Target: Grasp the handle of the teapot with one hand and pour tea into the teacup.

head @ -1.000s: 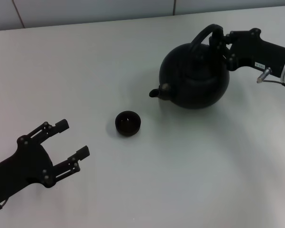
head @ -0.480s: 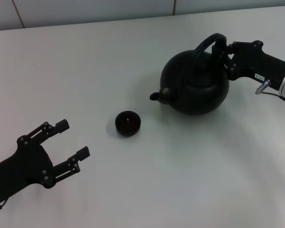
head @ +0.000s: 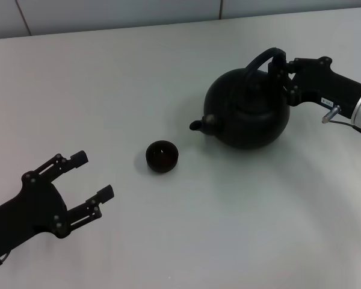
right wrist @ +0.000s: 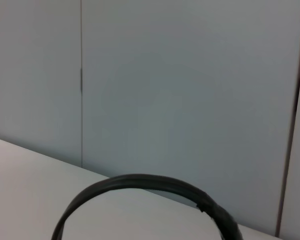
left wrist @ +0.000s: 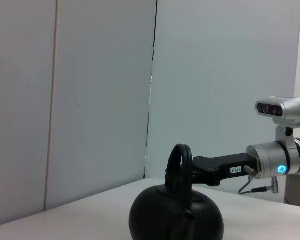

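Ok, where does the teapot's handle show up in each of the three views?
Head view: the handle arches over the teapot at upper right, with the right gripper at it.
Left wrist view: lower centre, a narrow upright hoop.
Right wrist view: a black arc along the bottom edge.
Shared landmark: the handle's arch itself.

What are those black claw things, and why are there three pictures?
They are a robot's two hands, called grippers. One picture looks down from the robot's head; the other two come from cameras on its wrists. On the white table stand a big black teapot and a tiny teacup. The right gripper is shut on the teapot's arched handle, the hoop seen in the right wrist picture. The left gripper waits open near the table's front, holding nothing.
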